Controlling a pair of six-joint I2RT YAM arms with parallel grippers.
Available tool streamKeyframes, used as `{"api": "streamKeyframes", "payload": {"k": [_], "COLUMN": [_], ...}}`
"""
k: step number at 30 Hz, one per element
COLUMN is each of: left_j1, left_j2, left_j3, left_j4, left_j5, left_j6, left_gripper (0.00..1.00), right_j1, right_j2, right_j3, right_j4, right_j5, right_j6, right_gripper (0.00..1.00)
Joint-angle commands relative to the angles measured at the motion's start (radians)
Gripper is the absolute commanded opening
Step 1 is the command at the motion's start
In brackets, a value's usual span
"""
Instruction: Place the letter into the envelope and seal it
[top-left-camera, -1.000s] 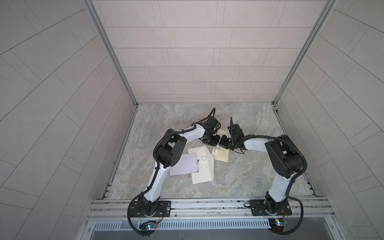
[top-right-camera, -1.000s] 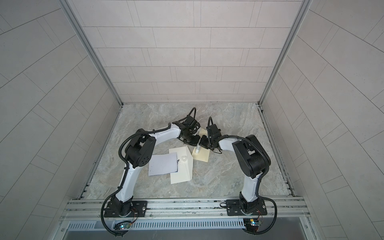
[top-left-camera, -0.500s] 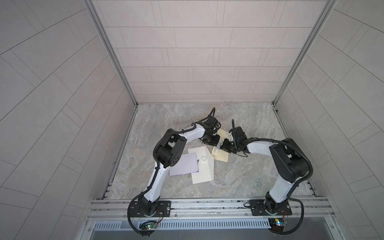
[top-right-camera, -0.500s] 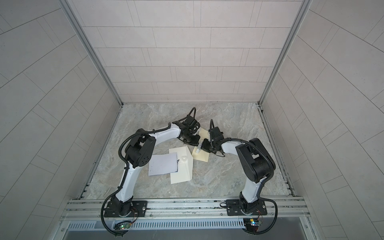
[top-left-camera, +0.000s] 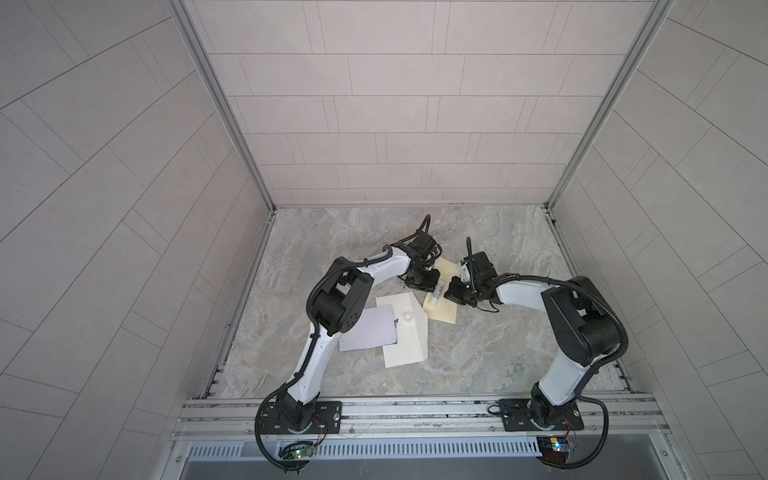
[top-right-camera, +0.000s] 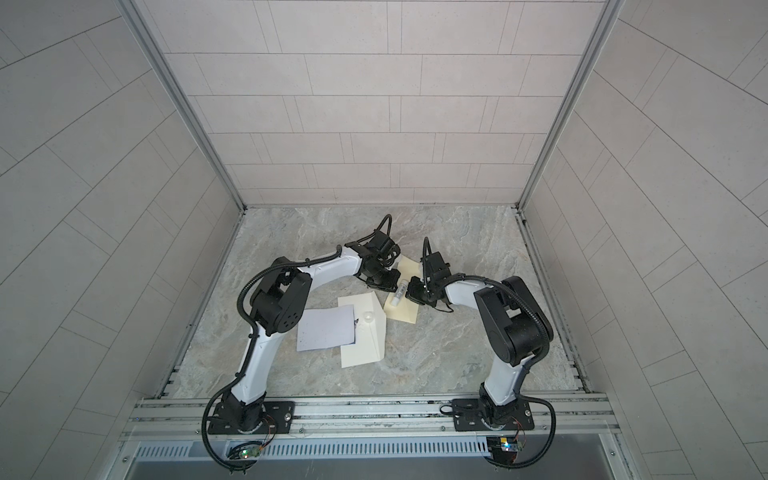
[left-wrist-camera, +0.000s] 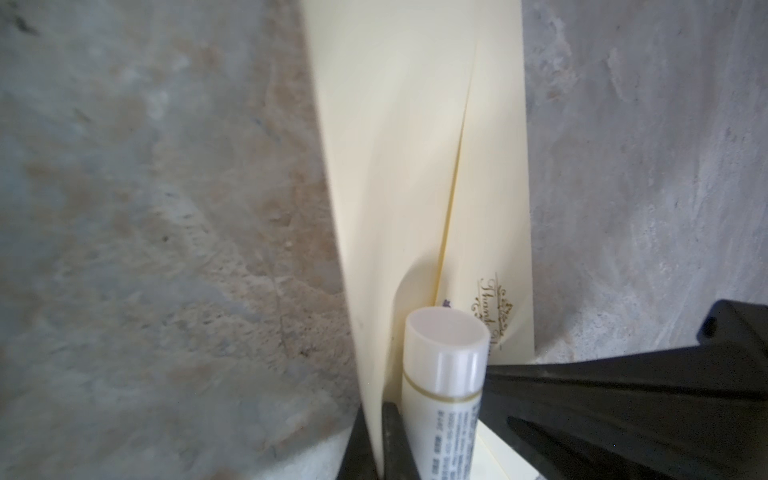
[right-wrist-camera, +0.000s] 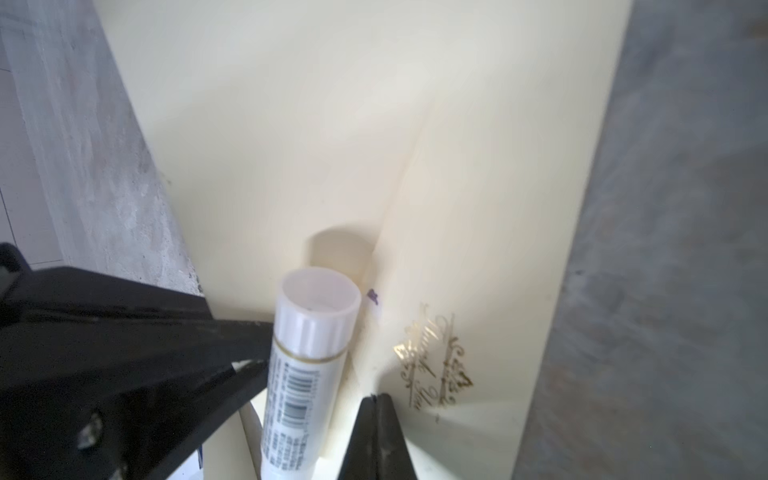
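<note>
The cream envelope (top-left-camera: 441, 311) is lying on the marble just right of centre in both top views, its gold "Thank You" script facing up, with a small purple smear sitting beside the flap's edge. The flap is curving up off the face — raised along one side. A white glue stick (top-left-camera: 436, 293), gold-banded and barcode-labelled, is resting slantwise on the envelope, close against that flap.
</note>
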Motion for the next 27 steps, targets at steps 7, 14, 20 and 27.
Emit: {"api": "streamKeyframes", "payload": {"k": [7,14,20,27], "left_j1": [0.006,0.008,0.016,0.018], "left_j2": [0.046,0.045,0.043,0.04], "left_j3": [0.005,0.005,-0.003,-0.001], "left_j4": [-0.036,-0.044,-0.044,-0.041], "left_j5": [-0.043,-0.065,-0.078,-0.098], "left_j6": [0.004,-0.002,-0.016,-0.024], "left_gripper": [0.0,0.0,0.0,0.0], "right_j1": [0.01,0.01,0.01,0.008], "right_j2": [0.106,0.039,-0.148,-0.279], "right_j3": [-0.003,-0.028,-0.062,-0.066], "right_j4": [-0.001,0.003,0.044,-0.117], "right_j5": [0.033,0.127,0.139,0.293], "right_j6": [0.048,0.054,0.005,-0.03], "right_gripper": [0.01,0.03,0.16,0.21]}}
